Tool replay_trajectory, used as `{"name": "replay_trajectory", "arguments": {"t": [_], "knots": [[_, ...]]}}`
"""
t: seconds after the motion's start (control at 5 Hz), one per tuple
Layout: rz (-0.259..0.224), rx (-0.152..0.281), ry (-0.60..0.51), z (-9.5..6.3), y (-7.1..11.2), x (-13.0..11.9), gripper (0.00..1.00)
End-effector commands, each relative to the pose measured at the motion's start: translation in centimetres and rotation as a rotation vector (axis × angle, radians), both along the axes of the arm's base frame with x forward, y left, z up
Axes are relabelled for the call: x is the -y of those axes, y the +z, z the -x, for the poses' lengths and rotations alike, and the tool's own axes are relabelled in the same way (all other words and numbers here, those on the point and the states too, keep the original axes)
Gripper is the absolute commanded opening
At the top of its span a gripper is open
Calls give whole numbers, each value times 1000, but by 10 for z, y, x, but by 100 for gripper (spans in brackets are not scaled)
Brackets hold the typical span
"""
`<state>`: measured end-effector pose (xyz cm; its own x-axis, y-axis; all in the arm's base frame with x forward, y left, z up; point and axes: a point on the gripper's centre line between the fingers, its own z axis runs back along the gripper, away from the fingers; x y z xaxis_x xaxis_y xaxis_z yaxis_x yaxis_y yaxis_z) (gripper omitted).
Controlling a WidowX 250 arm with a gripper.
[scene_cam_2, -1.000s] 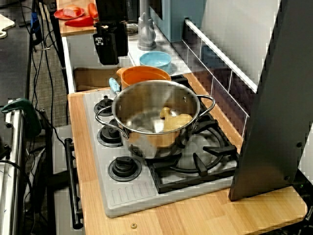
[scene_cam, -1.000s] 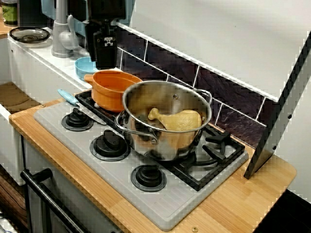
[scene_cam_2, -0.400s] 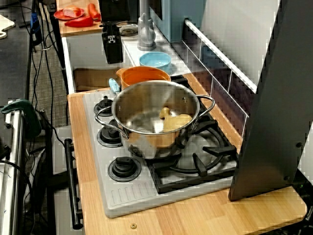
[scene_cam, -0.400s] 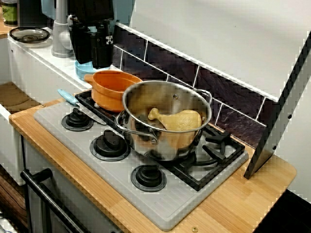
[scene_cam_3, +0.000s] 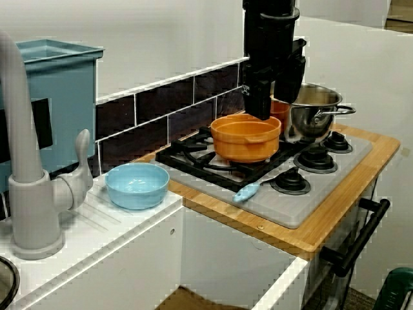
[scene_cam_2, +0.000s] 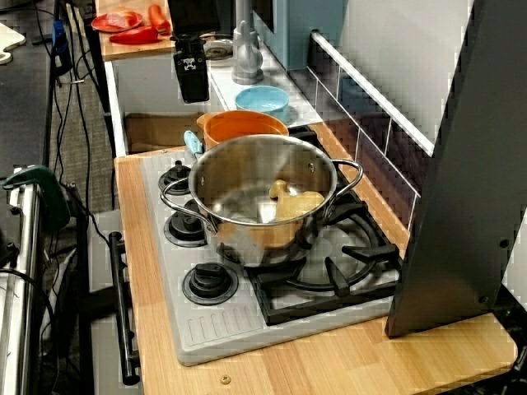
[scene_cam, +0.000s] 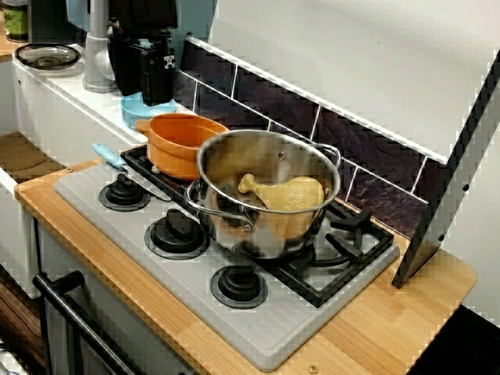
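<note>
Where the stove faces me: black knobs line the front edge of the grey hob.
Steel pot: on the hob's right side, with a toy drumstick lying inside.
Spatula: blue, flat on the hob, left of the orange pot.
Orange pot: upright at the hob's back left, just behind the steel pot.
Handling: probably light, stiff plastic with a smooth wall that could slip; I'd pinch the rim, or the small lug at its side.
Gripper: hangs above the orange pot, clear of it, fingers apart, nothing between them.
Blue bowl: beyond, on the white counter, near the tap.
</note>
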<state>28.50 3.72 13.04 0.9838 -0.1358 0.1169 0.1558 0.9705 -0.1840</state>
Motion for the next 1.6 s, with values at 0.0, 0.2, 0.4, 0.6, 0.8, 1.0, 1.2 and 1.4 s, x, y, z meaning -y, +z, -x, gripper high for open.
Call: {"name": "replay_trajectory", "arguments": {"t": [0.0,0.2,0.4,0.6,0.8,1.0,1.2,1.4], "knots": [[-54,68,-61,3,9,-14,100],[-61,117,-166,8,-9,-33,100],[-72,152,-230,6,-15,-37,100],[-58,226,-357,6,-15,-33,100],[-54,264,-557,7,-15,-26,100],[-71,237,-766,6,-17,-15,100],[-30,151,-1019,-1,-22,-10,100],[17,139,-1120,-2,-26,-11,100]]}}
